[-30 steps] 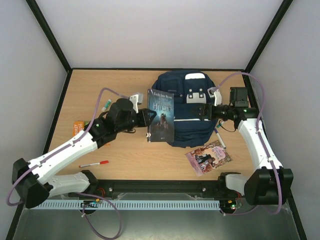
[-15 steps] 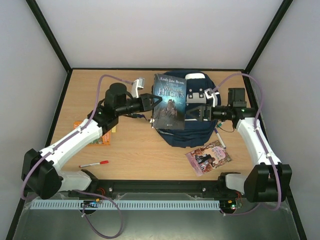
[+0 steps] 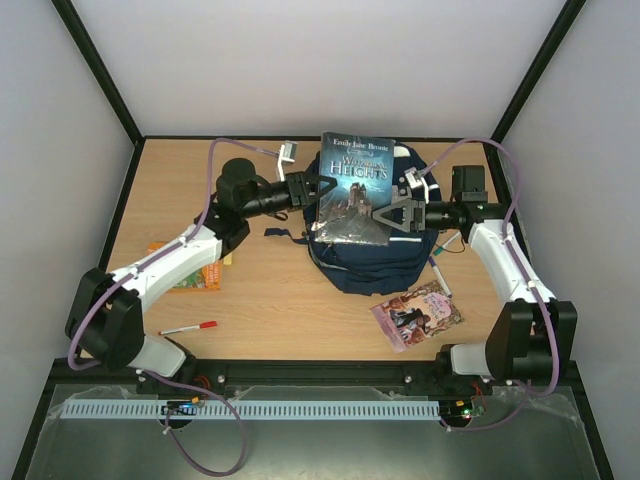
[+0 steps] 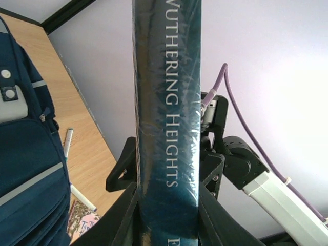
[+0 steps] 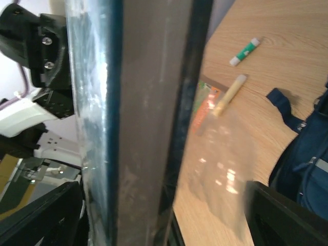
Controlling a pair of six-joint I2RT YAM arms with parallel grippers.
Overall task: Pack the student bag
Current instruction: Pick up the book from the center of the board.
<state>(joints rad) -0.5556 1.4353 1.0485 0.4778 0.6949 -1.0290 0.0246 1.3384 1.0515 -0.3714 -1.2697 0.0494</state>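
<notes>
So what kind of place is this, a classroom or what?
Likely a robot test cell, not a classroom: a wooden table boxed in by blank white panels, two arms bolted at its near edge, and staged school items, a navy backpack and a book.

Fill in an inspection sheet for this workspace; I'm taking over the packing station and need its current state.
Surface: wooden table.
Job's things: student bag lying at the far middle; Wuthering Heights book held up over it.
Clutter: pink-covered book, red pen, orange booklet, white marker beside the bag, green-capped marker.
Grippers: left pincer shut on the book's spine edge; right pincer open, astride the page edge.
Cables: a purple cable loops along each arm.
Surroundings: white walls, black frame.
</notes>
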